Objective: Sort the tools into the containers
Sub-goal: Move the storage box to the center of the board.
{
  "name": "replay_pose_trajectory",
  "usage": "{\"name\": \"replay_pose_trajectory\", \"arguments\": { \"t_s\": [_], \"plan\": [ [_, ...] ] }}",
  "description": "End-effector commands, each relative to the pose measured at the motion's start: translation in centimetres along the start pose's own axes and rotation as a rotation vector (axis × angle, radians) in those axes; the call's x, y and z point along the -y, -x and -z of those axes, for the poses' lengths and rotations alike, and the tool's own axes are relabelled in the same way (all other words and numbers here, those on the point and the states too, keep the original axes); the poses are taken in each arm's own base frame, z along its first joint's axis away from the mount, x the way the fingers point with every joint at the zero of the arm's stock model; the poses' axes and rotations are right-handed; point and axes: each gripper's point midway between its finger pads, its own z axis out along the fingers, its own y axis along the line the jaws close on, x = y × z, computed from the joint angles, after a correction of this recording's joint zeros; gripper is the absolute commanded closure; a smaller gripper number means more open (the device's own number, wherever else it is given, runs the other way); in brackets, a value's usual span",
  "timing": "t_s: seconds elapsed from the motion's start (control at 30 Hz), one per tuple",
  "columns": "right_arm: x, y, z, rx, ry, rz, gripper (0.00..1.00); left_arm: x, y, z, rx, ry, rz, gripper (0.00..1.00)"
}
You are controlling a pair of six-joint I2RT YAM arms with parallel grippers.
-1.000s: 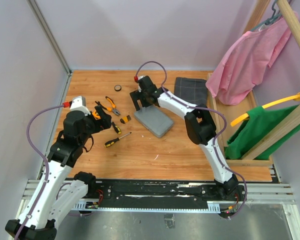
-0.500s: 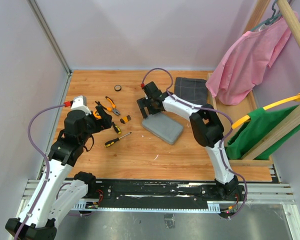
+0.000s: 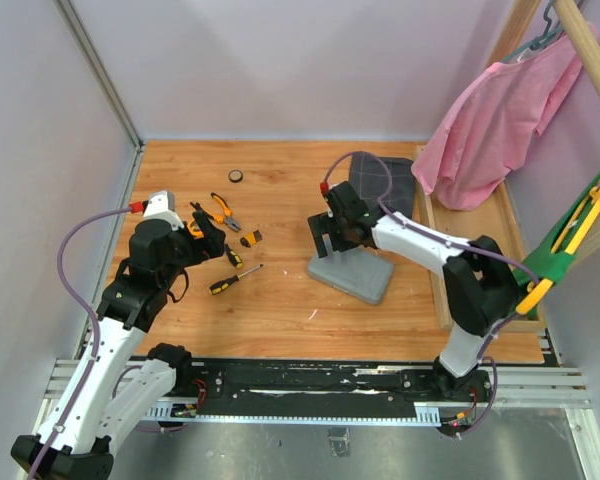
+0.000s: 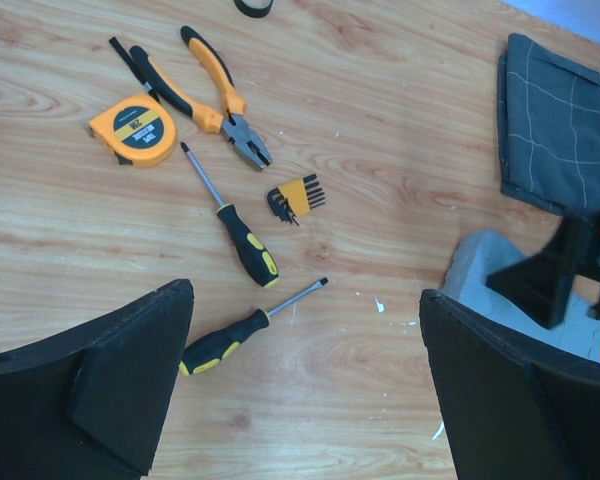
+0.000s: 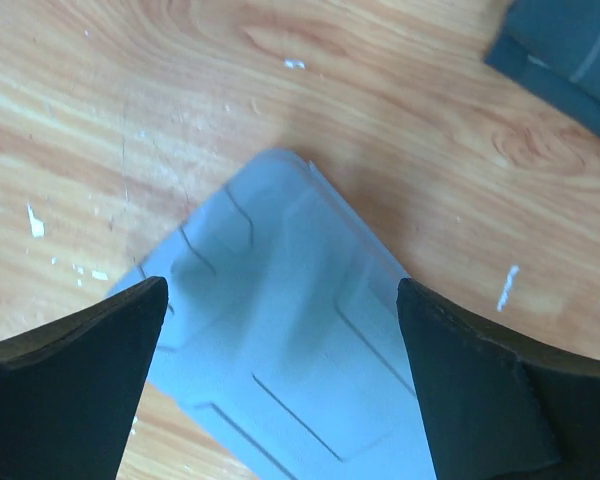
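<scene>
Tool case: The grey tool case (image 3: 358,277) lies shut on the tabletop (image 3: 280,315), right of centre and just in front of the folded cloth (image 3: 380,180).
Tools: None is in the case yet. The pliers (image 4: 205,100), tape measure (image 4: 133,130), bit holder (image 4: 298,197), upper screwdriver (image 4: 242,240) and lower screwdriver (image 4: 230,340) all lie loose on the wood, well apart from the case, to its left.
Right hand: Your right hand (image 3: 338,243) is poised at the case's far left corner, released, fingers spread wide and holding nothing. You cannot tell from here whether the tips touch the lid.
Left hand: Your left hand (image 3: 212,243) hangs above the scattered tools, also released and empty, with the lower screwdriver nearest beneath it.
Step in hand: By the look of it, you are settling the case into place; sorting proper has not begun.
Next move: The lid likely has to come open first, so find its free edge. After that, a slim handle lying flat will want a narrow, low grip.
</scene>
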Motion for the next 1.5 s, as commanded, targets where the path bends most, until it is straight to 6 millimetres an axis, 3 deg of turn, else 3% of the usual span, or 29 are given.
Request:
{"name": "replay_pose_trajectory", "arguments": {
  "t_s": [0.0,0.13,0.3,0.57,0.8,1.2,1.47],
  "plan": [
    [2.4,-0.3,2.6,0.081,-0.011,-0.029,0.01,0.4,0.7,0.0,0.029,-0.027,-0.01,0.01],
    [4.5,-1.1,4.3,0.136,0.033,-0.035,0.01,0.4,0.6,-0.1,0.024,-0.028,-0.013,0.01],
    [6.4,-2.4,4.5,0.147,0.155,-0.106,0.01,0.5,0.6,-0.1,0.023,-0.031,-0.012,0.01],
    [6.4,-1.7,3.9,0.152,0.307,-0.159,0.01,0.5,0.6,-0.1,0.024,-0.032,-0.013,0.01],
    [7.0,-3.9,2.5,0.067,0.262,-0.193,0.01,0.5,0.5,-0.2,0.022,-0.037,-0.014,0.01],
    [5.6,-8.8,3.7,-0.029,0.298,-0.233,0.0,0.8,0.4,-0.2,0.016,-0.052,-0.017,0.01],
    [2.2,-10.4,5.8,-0.014,0.326,-0.209,0.0,1.2,0.2,-0.2,0.011,-0.079,-0.025,0.01]
  ]
}}
